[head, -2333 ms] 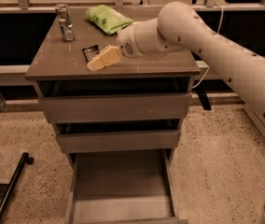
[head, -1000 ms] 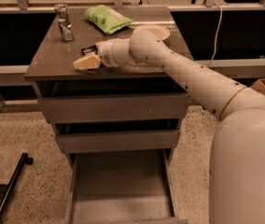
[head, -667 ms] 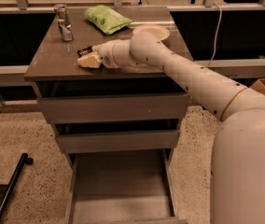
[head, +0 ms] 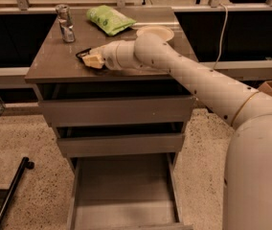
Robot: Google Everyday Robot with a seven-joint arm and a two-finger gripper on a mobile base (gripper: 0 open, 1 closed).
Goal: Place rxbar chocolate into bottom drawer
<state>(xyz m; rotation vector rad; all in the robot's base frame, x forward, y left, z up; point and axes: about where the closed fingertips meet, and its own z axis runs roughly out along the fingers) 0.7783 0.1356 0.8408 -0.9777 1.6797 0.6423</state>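
The rxbar chocolate (head: 83, 53) is a small black bar lying on the cabinet top (head: 54, 61) near its front left. Only its far edge shows, sticking out from behind my gripper. My gripper (head: 92, 60) is down on the cabinet top right at the bar, with the white arm reaching in from the right. The bottom drawer (head: 124, 195) is pulled open below, with its flat grey floor bare.
A green bag (head: 109, 19) lies at the back of the cabinet top. A metal can (head: 65, 23) stands at the back left and a pale plate (head: 155, 32) at the back right. The two upper drawers (head: 117, 111) are closed. A black bar (head: 11, 188) lies on the floor at left.
The arm has turned and my gripper has moved left along the cabinet top onto the black bar, then edged slightly back right. The other objects and the drawer have not moved.
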